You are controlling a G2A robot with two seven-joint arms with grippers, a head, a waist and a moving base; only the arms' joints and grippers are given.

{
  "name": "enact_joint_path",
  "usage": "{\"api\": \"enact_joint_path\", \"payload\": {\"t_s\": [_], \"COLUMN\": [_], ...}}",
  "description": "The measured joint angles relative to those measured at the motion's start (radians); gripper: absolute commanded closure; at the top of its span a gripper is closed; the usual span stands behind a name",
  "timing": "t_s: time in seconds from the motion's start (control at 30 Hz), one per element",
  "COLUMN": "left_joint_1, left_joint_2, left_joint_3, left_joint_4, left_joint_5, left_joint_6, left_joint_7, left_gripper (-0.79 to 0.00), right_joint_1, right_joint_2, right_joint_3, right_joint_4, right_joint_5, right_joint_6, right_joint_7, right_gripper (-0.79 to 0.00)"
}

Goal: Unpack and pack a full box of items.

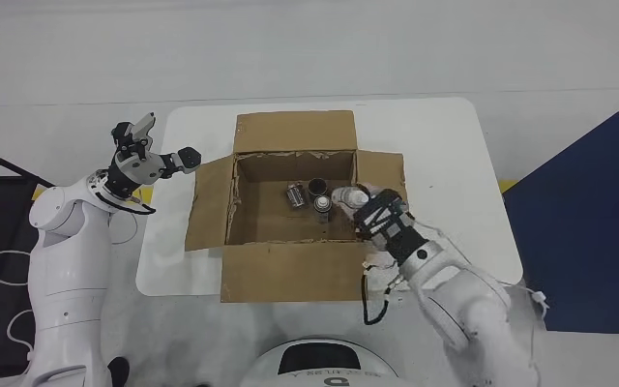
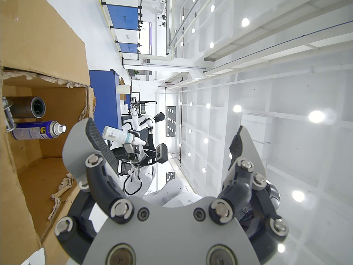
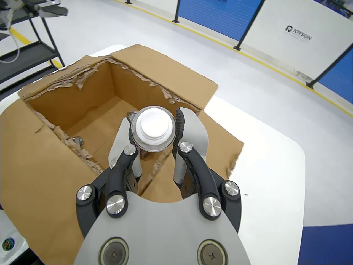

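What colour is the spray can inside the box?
Blue with a white nozzle; the spray can shows best in the left wrist view.

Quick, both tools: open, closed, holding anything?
Left tool: open, empty.
Right tool: closed on a white bottle.

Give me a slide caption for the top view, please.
Right pincer holds a white bottle over the open cardboard box; left pincer hangs open beside it.
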Motion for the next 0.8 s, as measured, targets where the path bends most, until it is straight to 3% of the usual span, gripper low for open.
{"api": "enact_joint_path", "payload": {"t_s": [0.23, 0.47, 0.63, 0.77, 0.8], "left_joint_1": [0.000, 0.000, 0.000, 0.000, 0.000], "left_joint_2": [0.000, 0.000, 0.000, 0.000, 0.000], "left_joint_3": [0.000, 0.000, 0.000, 0.000, 0.000], "left_joint_4": [0.000, 0.000, 0.000, 0.000, 0.000], "left_joint_5": [0.000, 0.000, 0.000, 0.000, 0.000], "left_joint_6": [0.000, 0.000, 0.000, 0.000, 0.000], "left_joint_7": [0.000, 0.000, 0.000, 0.000, 0.000], "left_gripper": [-0.785, -0.785, -0.785, -0.785, -0.785], "right_joint_1": [0.168, 0.421, 0.531, 0.578, 0.583], "right_joint_2": [-0.024, -0.079, -0.112, -0.130, -0.132], "right_joint_3": [-0.244, -0.421, -0.496, -0.530, -0.533], "right_joint_4": [0.090, 0.357, 0.483, 0.550, 0.561], "right_joint_5": [-0.032, -0.017, -0.002, 0.008, 0.011], "right_joint_6": [-0.013, 0.108, 0.169, 0.180, 0.182], "right_joint_7": [0.206, 0.319, 0.402, 0.453, 0.458], "right_gripper": [0.000, 0.000, 0.000, -0.271, -0.289]}}
